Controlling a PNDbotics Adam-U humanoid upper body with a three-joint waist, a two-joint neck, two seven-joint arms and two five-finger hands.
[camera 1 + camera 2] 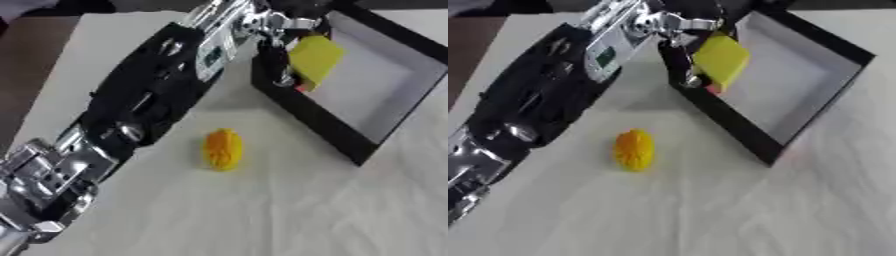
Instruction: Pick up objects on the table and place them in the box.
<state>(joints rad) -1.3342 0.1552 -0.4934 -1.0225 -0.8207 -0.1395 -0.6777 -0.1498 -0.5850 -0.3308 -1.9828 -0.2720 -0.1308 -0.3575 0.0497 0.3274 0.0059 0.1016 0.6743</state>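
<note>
My left arm reaches diagonally from the lower left to the top of the view. Its hand (284,30) is curled round a yellow block (315,59) with a red underside, held over the near-left wall of the black box (350,142). The box has a pale grey floor (372,82) and lies at the upper right. An orange, ridged, oval object (223,149) rests on the white tablecloth, apart from the box and just right of my forearm. My right hand shows in neither view.
The white cloth covers the table (289,215), with open room in the lower half and right of the orange object. A brown strip (31,65) runs past the table's left edge.
</note>
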